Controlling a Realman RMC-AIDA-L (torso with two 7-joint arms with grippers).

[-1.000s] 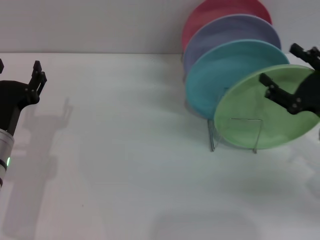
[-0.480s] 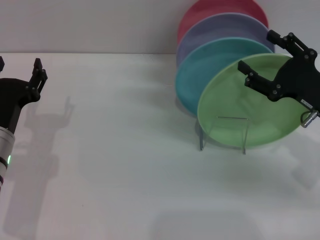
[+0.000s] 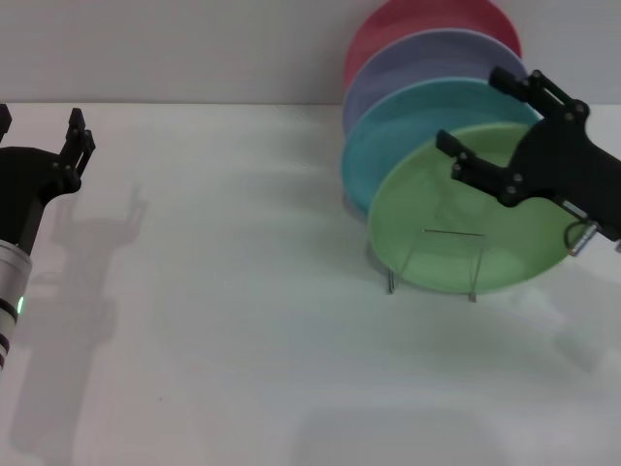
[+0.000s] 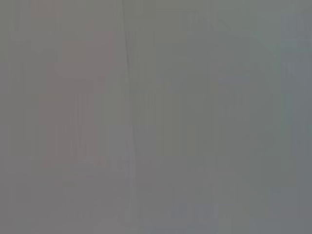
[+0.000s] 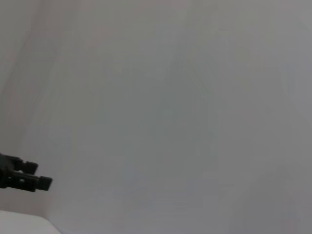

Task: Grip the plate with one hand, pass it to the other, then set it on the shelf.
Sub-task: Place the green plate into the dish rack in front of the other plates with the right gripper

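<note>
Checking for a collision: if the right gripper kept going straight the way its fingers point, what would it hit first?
Its open fingers aim up-left across the green plate, so the right gripper would probably meet the turquoise plate just behind first, though depth is unclear.

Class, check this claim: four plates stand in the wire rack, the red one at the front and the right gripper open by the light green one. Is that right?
Not quite. The head view shows the light green plate at the front of the wire rack; the red plate stands at the back. The right gripper is open beside the green plate.
</note>
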